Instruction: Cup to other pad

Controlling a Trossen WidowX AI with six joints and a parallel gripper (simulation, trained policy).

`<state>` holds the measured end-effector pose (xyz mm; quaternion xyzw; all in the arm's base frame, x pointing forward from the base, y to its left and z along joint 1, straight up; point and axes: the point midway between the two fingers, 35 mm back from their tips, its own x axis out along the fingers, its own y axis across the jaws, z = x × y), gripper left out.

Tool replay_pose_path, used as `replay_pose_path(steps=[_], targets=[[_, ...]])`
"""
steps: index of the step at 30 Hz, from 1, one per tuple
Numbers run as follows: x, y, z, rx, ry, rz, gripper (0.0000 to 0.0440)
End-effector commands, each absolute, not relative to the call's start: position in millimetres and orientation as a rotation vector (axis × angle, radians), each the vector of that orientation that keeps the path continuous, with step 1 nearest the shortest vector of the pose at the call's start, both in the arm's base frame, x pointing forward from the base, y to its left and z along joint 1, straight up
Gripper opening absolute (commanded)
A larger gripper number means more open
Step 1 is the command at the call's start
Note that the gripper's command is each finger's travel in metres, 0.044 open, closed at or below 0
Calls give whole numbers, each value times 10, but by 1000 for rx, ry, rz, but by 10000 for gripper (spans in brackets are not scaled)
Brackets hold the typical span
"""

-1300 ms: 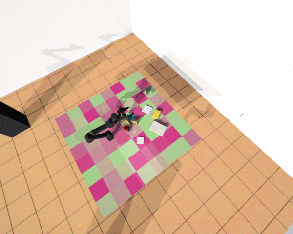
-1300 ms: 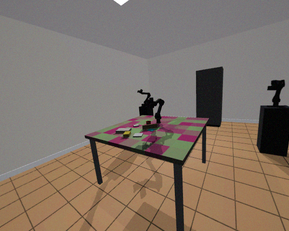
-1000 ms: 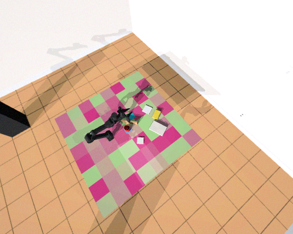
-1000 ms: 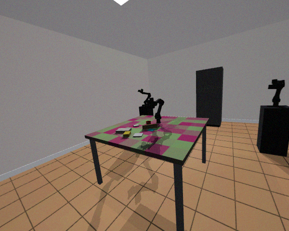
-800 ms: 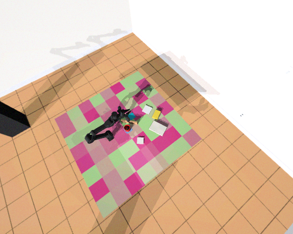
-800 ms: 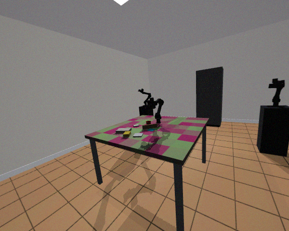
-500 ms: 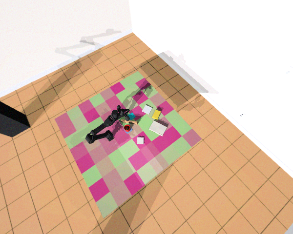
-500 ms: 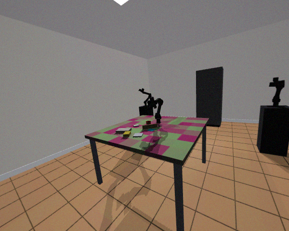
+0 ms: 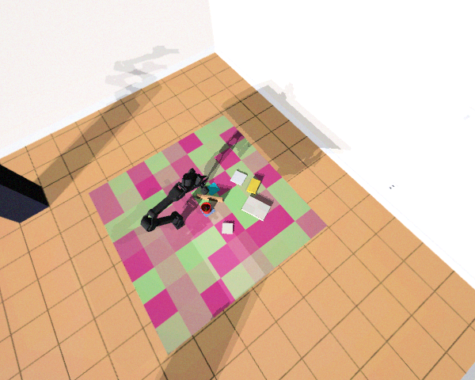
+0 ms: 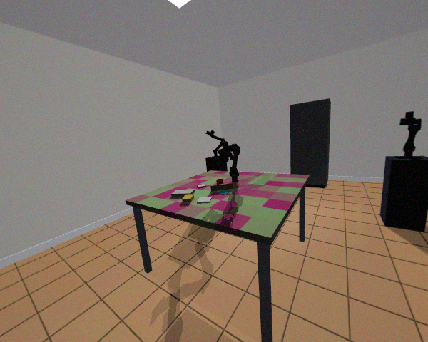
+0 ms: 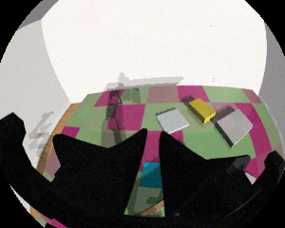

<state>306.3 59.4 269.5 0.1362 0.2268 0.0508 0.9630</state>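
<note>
The red cup (image 9: 206,207) (image 10: 220,181) stands upright on a blue pad (image 9: 207,214), which shows only at the cup's edge. Its inside looks dark; single marbles cannot be made out. The teal pad (image 9: 212,188) (image 10: 223,192) (image 11: 152,175) lies on the other side of a low wooden bar (image 9: 213,199) (image 10: 222,187) from the cup. My gripper (image 11: 153,134) is partly open, with its fingertips a little apart and nothing between them. It is on the teal pad's side of the bar, away from the cup. The cup does not show in the wrist view.
A pale flat tile (image 9: 238,177) (image 10: 204,199) (image 11: 172,121), a yellow block (image 9: 253,186) (image 10: 187,197) (image 11: 201,109) and a larger pale box (image 9: 256,207) (image 10: 182,192) (image 11: 235,125) lie beyond the pads. A small white block (image 9: 227,228) (image 10: 201,186) lies near the cup.
</note>
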Motion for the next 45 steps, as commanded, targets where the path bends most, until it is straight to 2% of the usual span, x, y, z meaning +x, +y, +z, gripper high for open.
replay_pose_path(steps=[1, 33, 45], targets=[[3048, 646, 2679, 300, 510, 106, 66], [2825, 750, 2282, 314, 1018, -34, 104], [2709, 681, 2139, 248, 1194, -93, 102]])
